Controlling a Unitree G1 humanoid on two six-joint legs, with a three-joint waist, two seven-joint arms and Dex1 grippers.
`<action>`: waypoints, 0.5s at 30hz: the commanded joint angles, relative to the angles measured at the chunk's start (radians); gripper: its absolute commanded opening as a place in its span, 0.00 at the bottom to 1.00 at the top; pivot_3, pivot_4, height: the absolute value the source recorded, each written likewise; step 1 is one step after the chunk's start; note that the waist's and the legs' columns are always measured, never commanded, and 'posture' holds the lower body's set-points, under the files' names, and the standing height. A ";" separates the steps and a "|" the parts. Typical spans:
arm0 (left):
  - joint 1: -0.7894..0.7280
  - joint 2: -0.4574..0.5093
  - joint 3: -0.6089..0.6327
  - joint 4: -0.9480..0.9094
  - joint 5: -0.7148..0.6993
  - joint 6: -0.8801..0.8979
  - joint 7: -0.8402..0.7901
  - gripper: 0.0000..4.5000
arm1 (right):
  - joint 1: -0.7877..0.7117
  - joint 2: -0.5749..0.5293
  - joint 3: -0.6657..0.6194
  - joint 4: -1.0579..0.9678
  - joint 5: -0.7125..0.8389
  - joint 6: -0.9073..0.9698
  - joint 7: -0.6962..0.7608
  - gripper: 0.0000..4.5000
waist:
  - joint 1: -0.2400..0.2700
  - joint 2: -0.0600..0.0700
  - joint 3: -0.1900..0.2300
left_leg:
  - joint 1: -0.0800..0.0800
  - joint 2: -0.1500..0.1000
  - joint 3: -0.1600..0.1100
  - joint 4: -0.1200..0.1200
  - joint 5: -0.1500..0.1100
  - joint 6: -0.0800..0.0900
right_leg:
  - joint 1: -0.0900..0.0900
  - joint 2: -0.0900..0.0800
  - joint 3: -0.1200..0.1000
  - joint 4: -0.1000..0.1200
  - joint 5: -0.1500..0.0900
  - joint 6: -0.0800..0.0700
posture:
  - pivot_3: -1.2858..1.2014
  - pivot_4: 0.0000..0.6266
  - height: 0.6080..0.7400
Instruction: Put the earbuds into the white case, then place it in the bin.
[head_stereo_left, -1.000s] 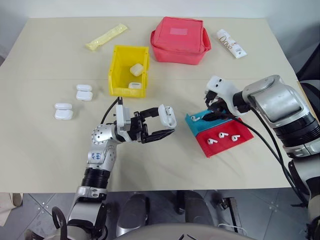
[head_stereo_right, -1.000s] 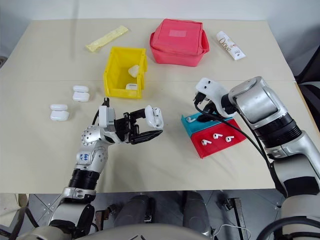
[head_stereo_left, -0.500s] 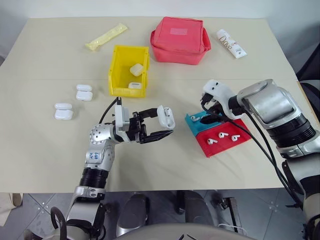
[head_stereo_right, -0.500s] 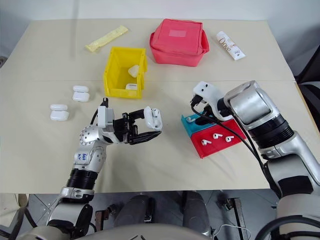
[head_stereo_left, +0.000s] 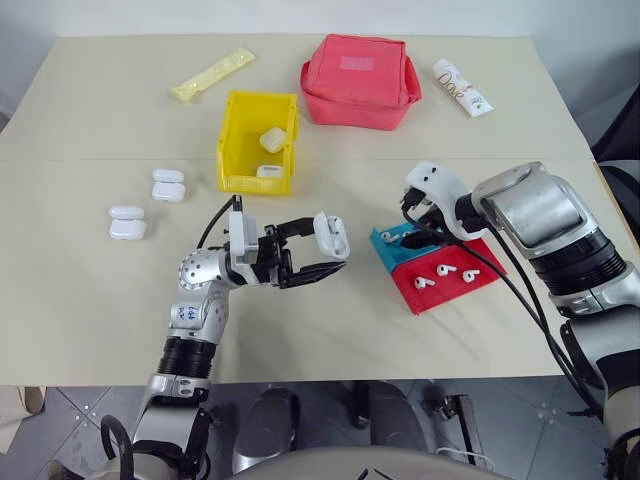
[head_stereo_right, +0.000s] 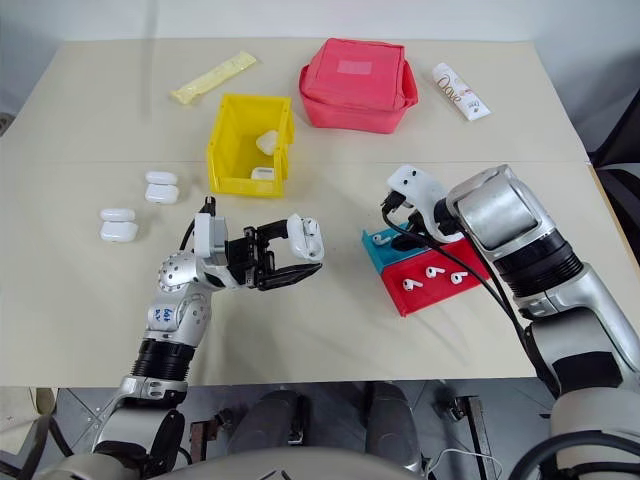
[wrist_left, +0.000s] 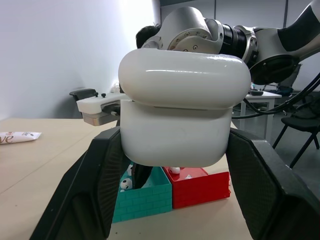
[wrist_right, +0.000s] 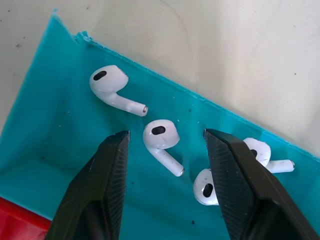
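Two arms up, jobs split. Nearest me, left gripper (head_stereo_left: 318, 254) pinched white case (head_stereo_left: 333, 233) above table (head_stereo_left: 90, 300), lid open as far as I could tell. My right gripper (wrist_right: 165, 165) hung spread inside teal tray (wrist_right: 45, 145), straddling one earbud (wrist_right: 161, 139); bud directly below fingers, stem running roughly along gap, not across. Right arm plainly nearer; I judged straight drop and squeeze next. Red tray (head_stereo_left: 450, 290) touched teal, holding more buds. Further off, bin (head_stereo_left: 240, 150) with cases inside, red pouch (head_stereo_left: 360, 80) beyond. Pale wall behind.
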 joint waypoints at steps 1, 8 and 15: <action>0.003 0.005 -0.002 -0.046 -0.015 0.000 0.005 0.61 | 0.000 0.009 -0.002 0.022 -0.004 0.023 -0.015 0.55 | 0.000 0.000 0.000 | 0.000 0.000 0.000 0.000 0.000 0.000 | 0.000 0.000 0.000 0.000 0.000 0.000 | 0.52 0.24 1.00; 0.002 0.006 0.000 -0.047 -0.012 0.000 0.006 0.61 | -0.003 0.011 0.010 0.031 -0.004 0.040 -0.015 0.55 | 0.001 -0.001 -0.001 | 0.000 0.000 0.000 0.000 0.000 0.000 | 0.000 0.000 0.000 0.000 0.000 0.000 | 0.52 0.24 1.00; 0.000 0.006 0.001 -0.046 -0.012 -0.001 0.007 0.61 | 0.000 0.005 0.025 0.016 0.002 0.049 -0.001 0.43 | 0.001 -0.001 -0.001 | 0.000 0.000 0.000 0.000 0.000 0.000 | 0.000 0.000 0.000 0.000 0.000 0.000 | 0.52 0.24 1.00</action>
